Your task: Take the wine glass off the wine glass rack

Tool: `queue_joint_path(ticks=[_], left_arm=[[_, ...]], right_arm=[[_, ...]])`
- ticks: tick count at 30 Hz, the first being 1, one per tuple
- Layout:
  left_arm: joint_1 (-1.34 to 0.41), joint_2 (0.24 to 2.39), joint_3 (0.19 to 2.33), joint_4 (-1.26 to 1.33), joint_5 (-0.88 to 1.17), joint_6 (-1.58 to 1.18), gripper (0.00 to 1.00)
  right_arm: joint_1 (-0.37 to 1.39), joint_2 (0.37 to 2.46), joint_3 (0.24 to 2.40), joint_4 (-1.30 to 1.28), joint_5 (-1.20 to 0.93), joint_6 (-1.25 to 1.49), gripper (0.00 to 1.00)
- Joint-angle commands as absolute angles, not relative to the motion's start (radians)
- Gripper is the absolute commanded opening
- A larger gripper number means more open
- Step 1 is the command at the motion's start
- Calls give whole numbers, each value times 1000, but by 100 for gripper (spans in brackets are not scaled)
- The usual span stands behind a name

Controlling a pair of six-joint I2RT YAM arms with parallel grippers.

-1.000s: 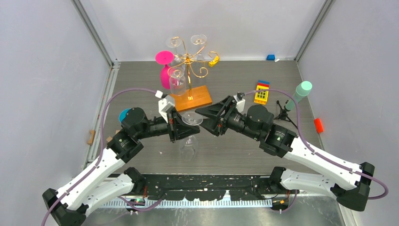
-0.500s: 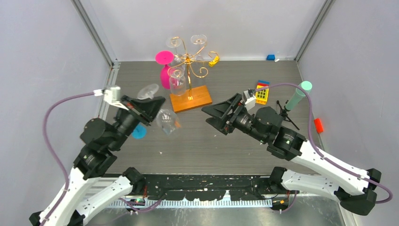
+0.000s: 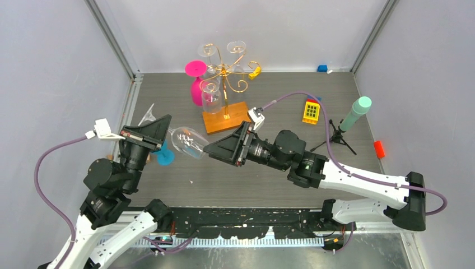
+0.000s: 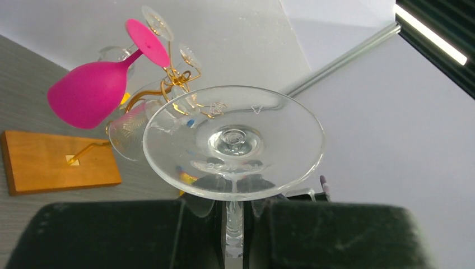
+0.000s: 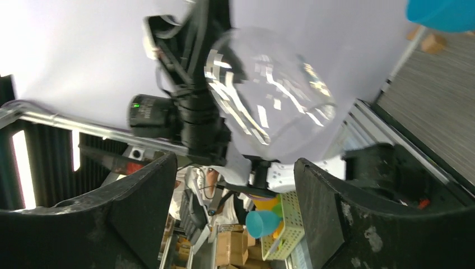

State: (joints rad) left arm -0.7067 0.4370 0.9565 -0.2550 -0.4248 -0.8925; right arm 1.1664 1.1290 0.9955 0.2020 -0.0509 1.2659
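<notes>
Glass (image 3: 187,142) lay clear of the rack (image 3: 226,89), stem pinched in our left gripper (image 3: 161,130). Our right gripper (image 3: 212,150) gaped empty beside its bowl.

Nothing readable on any of my feeds right now. The yellow toy (image 3: 311,111) has a grid of dark squares on its face, but from the top cam it's too small for me to make out any characters. On the left wrist cam there are some faint marks in the foot of the wine glass (image 4: 233,140), and I can't tell whether they're lettering or just reflections. The boxes (image 5: 229,246) at the bottom of the right wrist cam are too blurry to show any print.
</notes>
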Motion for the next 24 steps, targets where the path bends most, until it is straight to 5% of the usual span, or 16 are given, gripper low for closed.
queue_joint_path(ticks=[1, 9, 24], left_arm=[[-708, 392, 931, -194, -522, -1036, 0], [-707, 354, 903, -166, -565, -1080, 0], [-707, 315, 937, -188, -628, -1061, 0]], right_arm=[[1192, 1135, 1007, 491, 21, 1218, 79], [1200, 1199, 1044, 528, 43, 1243, 68], [1230, 1230, 1070, 455, 89, 1176, 70]])
